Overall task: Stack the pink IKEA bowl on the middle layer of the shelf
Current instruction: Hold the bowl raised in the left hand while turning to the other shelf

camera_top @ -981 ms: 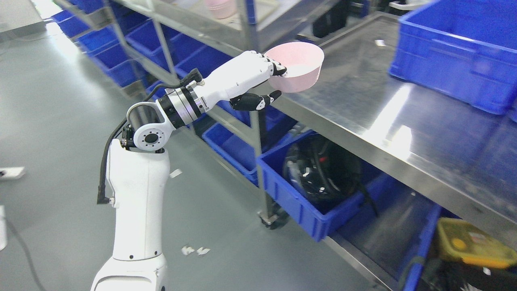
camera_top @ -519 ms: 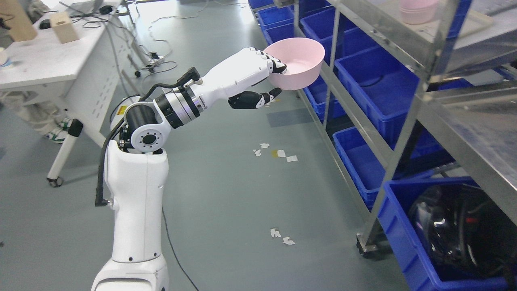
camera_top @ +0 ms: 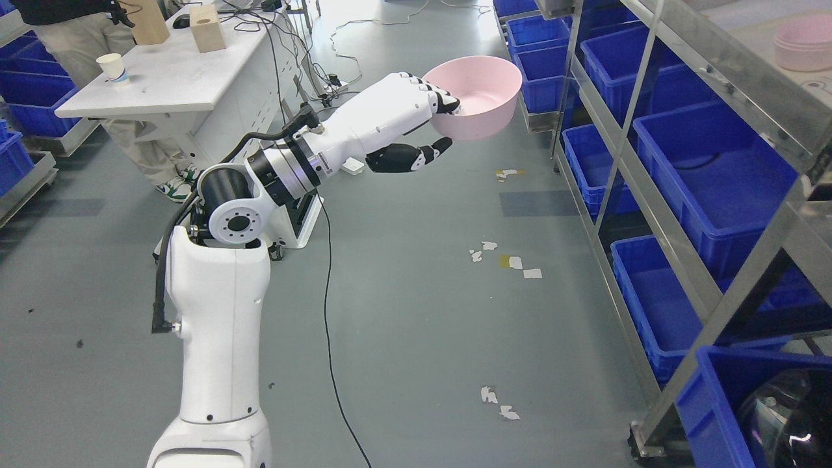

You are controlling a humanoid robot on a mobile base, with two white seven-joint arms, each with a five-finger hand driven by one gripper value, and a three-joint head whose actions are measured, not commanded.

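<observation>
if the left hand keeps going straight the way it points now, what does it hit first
Probably the metal shelf rack. The left hand points up and right, holding the pink bowl by its rim, so the bowl would arrive first, near the blue bins. Only bare floor shows between; depth is unclear from one view.

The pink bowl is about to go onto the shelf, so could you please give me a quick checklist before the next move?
1. Left robot hand grips bowl at the rim: ok.
2. Bowl upright, opening up: ok.
3. Bowl over the shelf: not ok, it hangs above the floor, left of it.
4. Pink stack on the shelf in sight: ok.
5. Room above the stack: cannot tell.
6. Person behind the table, away from the arm: ok.
</observation>
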